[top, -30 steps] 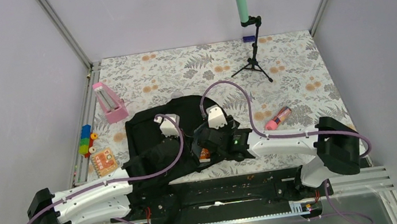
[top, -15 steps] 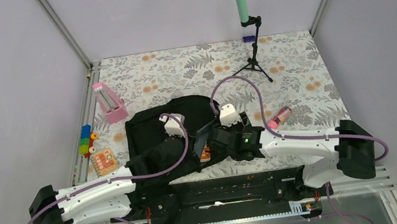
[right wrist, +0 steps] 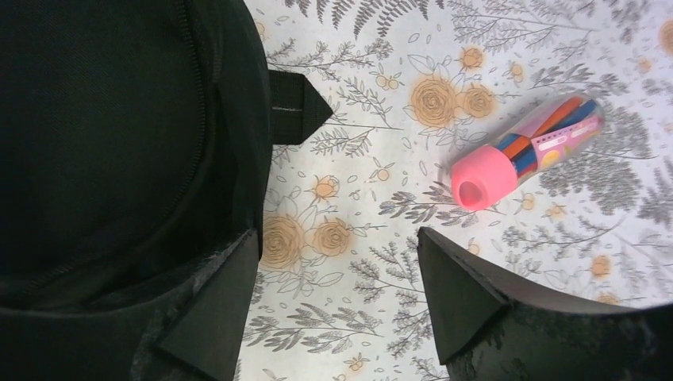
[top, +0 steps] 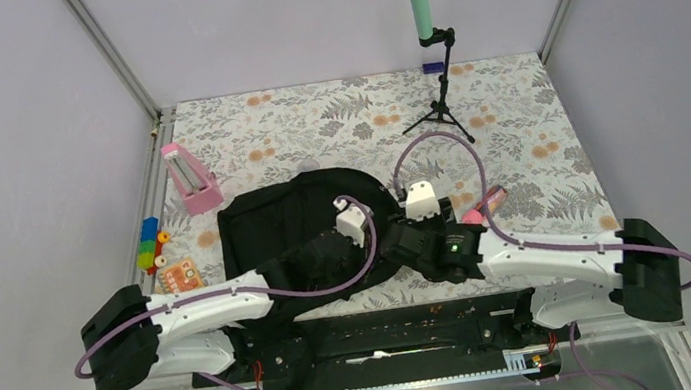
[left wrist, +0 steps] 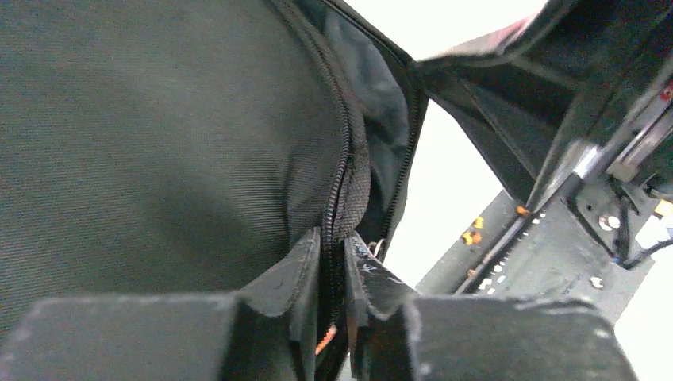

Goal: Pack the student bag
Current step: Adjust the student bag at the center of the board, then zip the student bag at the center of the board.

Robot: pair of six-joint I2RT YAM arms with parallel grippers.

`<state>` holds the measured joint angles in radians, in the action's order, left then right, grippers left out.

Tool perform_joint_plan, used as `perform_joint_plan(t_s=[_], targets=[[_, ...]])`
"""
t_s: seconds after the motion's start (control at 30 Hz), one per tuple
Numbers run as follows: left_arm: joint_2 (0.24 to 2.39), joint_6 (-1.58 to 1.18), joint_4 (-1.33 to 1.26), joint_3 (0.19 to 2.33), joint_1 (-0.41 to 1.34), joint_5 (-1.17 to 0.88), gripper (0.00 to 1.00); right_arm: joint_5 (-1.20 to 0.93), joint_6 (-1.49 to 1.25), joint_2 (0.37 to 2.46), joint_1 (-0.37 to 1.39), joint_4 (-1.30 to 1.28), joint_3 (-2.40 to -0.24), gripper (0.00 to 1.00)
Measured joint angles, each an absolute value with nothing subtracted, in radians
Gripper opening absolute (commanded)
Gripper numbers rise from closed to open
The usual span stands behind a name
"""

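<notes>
The student bag (top: 270, 230) is a black fabric backpack lying flat in the middle of the floral table. My left gripper (top: 365, 246) is at the bag's right edge. In the left wrist view it (left wrist: 333, 258) is shut on the bag's zip edge, with the zip teeth (left wrist: 340, 171) running up from between the pads. My right gripper (top: 405, 235) hangs just right of the bag. In the right wrist view it (right wrist: 337, 294) is open over bare table, with the bag (right wrist: 103, 119) at its left finger and nothing between the jaws.
A pink tube of coloured pens (top: 484, 204) (right wrist: 524, 151) lies right of the bag. A pink stand (top: 190, 178), coloured blocks (top: 148, 243) and an orange card (top: 180, 280) sit at the left. A tripod holding a green microphone (top: 437, 92) stands at the back.
Both arms have swung to the right. The right gripper has come off the bag onto open table. The left gripper has travelled right with the zip edge. An orange item near the bag's opening no longer shows.
</notes>
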<state>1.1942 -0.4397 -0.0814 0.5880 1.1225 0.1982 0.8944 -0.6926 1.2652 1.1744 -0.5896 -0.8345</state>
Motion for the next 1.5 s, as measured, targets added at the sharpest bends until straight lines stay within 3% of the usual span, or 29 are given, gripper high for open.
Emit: perform_joint_plan(t_s=[0.13, 0.3, 0.53, 0.77, 1.1, 1.5], targets=[[1.218, -0.426, -0.085, 0.601, 1.134, 0.142, 0.69, 0.797, -0.666, 1.142, 1.114, -0.533, -0.798, 0.88], [1.156, -0.423, -0.082, 0.602, 1.135, 0.107, 0.93, 0.559, -0.582, 1.010, 0.961, -0.412, -0.753, 0.90], [1.026, -0.444, -0.021, 0.669, 1.047, 0.092, 0.98, 0.273, -0.456, 1.061, 0.783, -0.255, -0.754, 0.85], [1.099, -0.516, 0.053, 0.798, 0.855, 0.088, 0.98, 0.126, -0.364, 1.258, 0.734, -0.161, -0.850, 0.69], [1.360, -0.605, 0.044, 0.891, 0.734, 0.049, 0.96, 0.107, -0.324, 1.372, 0.710, -0.115, -0.899, 0.45], [1.522, -0.665, -0.019, 0.994, 0.725, 0.037, 0.97, 0.112, -0.283, 1.377, 0.708, -0.113, -0.912, 0.40]])
